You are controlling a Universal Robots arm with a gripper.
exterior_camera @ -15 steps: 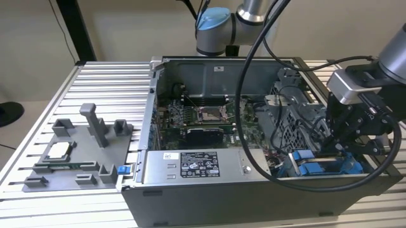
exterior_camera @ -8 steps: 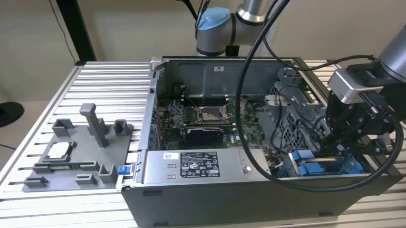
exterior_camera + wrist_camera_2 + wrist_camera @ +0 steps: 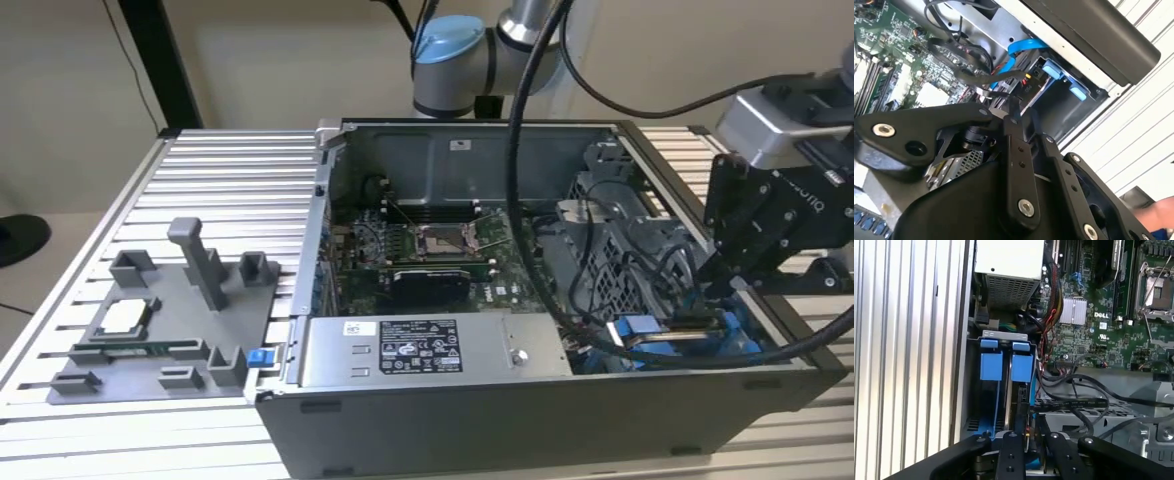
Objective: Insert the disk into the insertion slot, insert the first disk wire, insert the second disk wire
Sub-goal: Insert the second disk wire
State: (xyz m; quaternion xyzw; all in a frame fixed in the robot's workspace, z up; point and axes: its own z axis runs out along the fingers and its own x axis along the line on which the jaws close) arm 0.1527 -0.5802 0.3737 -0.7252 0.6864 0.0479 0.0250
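The hand [image 3: 721, 300] reaches into the case's corner at the exterior view's right, over the disk [image 3: 667, 330] seated in the slot [image 3: 1004, 390]. Its grip cannot be told. Black cables [image 3: 627, 300] crowd around it; the power supply [image 3: 427, 350] sits beside, a grey tray [image 3: 160, 340] on the worktop [image 3: 80, 240].

A ribbed aluminium table [image 3: 214, 165] stands before a plain beige wall [image 3: 267, 60].
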